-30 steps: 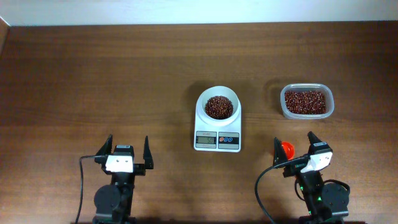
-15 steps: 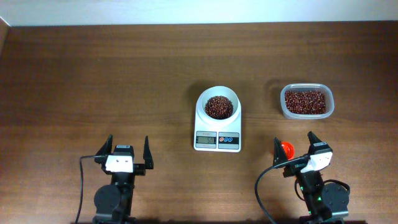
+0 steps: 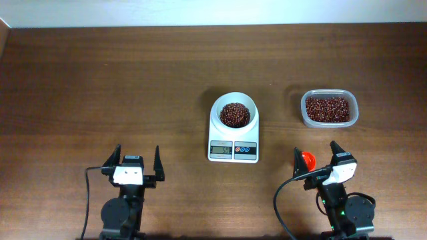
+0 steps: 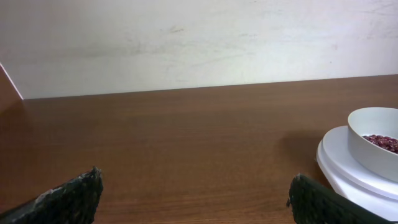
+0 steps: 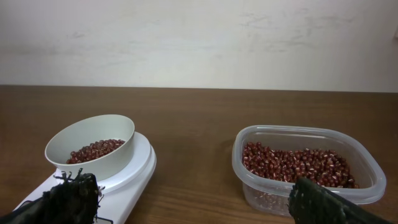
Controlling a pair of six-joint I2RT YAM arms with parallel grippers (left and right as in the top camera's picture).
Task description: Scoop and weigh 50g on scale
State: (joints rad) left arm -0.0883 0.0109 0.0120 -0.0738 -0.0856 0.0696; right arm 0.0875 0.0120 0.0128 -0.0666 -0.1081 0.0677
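White scale (image 3: 233,135) sits mid-desk, its bowl (image 3: 221,107) holding beans (image 3: 235,114) — more of them fill the clear tub (image 3: 328,109) toward the right edge. At the near edge, left gripper (image 3: 137,159) and right gripper (image 3: 315,153) have jaws spread wide, gripping nothing. Orange-red scoop (image 3: 307,160) lies by the right gripper's fingers — contact unclear.

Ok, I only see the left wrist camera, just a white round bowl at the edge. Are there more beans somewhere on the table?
Observer: Yes, a clear rectangular plastic tub of dark reddish-brown beans sits right of the small white digital scale.
Operator: Is there a scoop?
Observer: An orange-red plastic scoop shows beside the right gripper.
Operator: Is it holding it?
Observer: No, its jaws stand wide open, not closed on it.
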